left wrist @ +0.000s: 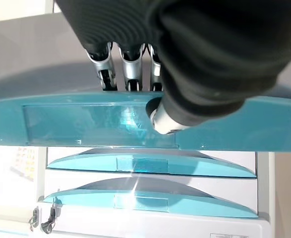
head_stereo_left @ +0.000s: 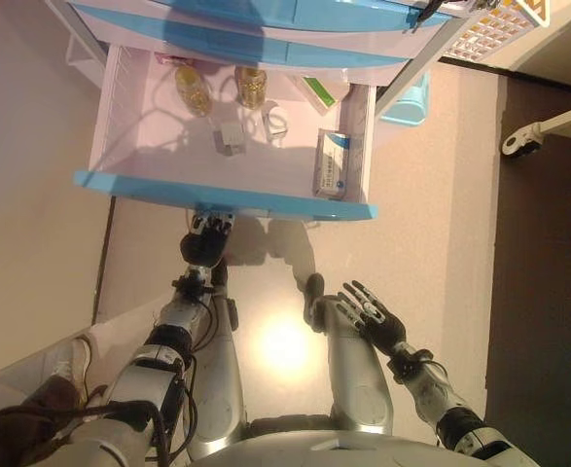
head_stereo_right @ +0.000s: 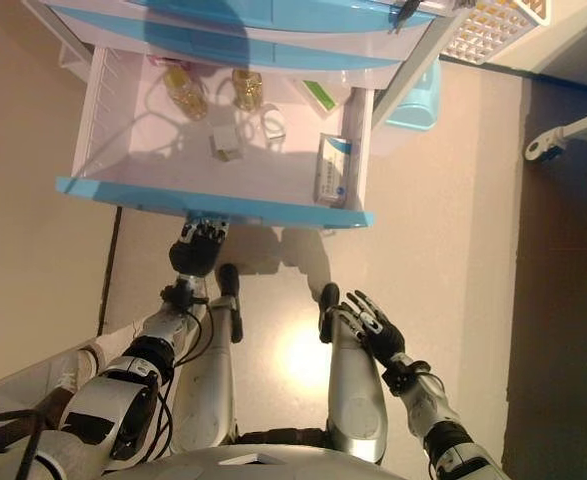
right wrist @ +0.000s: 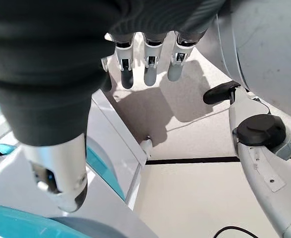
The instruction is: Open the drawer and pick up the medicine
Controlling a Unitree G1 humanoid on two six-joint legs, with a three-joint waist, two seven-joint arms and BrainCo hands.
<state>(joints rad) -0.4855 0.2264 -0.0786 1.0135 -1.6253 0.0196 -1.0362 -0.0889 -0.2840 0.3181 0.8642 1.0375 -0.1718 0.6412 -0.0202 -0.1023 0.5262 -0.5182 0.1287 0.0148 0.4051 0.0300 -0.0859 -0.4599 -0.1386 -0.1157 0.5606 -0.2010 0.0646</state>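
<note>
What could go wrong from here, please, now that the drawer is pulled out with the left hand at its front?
1. The left hand sits at the drawer front; if the fingers catch on withdrawal, they could drag it.
2. The two bottles stand close together at the back; reaching for one may topple the other.
3. The box lies against the side wall, leaving little room for fingers; the right hand hangs open and far back.

Pulled-out drawer (head_stereo_left: 129, 146) with pale floor and blue front, carrying two amber bottles (head_stereo_left: 194, 89) side by side at the back, a small grey box (head_stereo_left: 231, 138) near the middle, a green-edged packet (head_stereo_left: 319, 93) toward the back corner, a blue-and-white medicine box (head_stereo_left: 332, 163) against the side wall.
</note>
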